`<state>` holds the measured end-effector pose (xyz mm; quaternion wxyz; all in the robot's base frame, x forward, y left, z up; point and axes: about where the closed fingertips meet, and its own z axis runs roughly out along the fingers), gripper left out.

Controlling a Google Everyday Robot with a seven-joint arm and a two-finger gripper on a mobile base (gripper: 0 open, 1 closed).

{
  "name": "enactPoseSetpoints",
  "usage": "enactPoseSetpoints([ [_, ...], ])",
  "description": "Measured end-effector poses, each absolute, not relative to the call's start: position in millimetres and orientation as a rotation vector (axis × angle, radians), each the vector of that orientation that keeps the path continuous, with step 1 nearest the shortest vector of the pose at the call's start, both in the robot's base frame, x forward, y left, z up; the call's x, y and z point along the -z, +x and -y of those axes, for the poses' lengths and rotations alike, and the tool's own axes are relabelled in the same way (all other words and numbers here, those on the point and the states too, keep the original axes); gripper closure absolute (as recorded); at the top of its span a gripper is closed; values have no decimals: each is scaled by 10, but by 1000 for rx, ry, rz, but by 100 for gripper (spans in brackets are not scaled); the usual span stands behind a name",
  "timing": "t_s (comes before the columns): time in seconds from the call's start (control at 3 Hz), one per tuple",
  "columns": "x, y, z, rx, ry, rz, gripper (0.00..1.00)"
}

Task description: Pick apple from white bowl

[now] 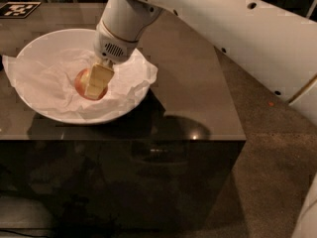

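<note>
Hidden or unclear: the jaws stood low over the white bowl (94, 117), around the apple (82, 81). A pale yellowish block-shaped part of them covered the apple's right half. They were closed on the fruit. The arm (223, 29) was cut off by the upper and right edges, and its wrist (115, 47) blocked part of the bowl's far rim. A black-and-white marker (19, 9) at the far left corner was cut off by the frame edge.

Materials and shapes: the bowl was wide, shallow and glossy, lined with crumpled white paper (44, 78) that spilled over both the left and right rim. The apple was small, round and red-orange. The wrist was a smooth white cylinder with a small slotted grille. The table (188, 83) was dark, flat and reflective, with a square corner; the floor (277, 148) looked like coarse brown carpet.

Position: the apple was held in the jaws just above the paper near the bowl's centre, its left side showing just beside the jaws
</note>
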<state>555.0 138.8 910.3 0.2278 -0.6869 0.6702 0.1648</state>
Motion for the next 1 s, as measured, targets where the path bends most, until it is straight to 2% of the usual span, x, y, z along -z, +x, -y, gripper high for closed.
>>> enactPoseSetpoints([
  [1.0,-10000,5376,-1338,-293,-1865,-1733,100],
])
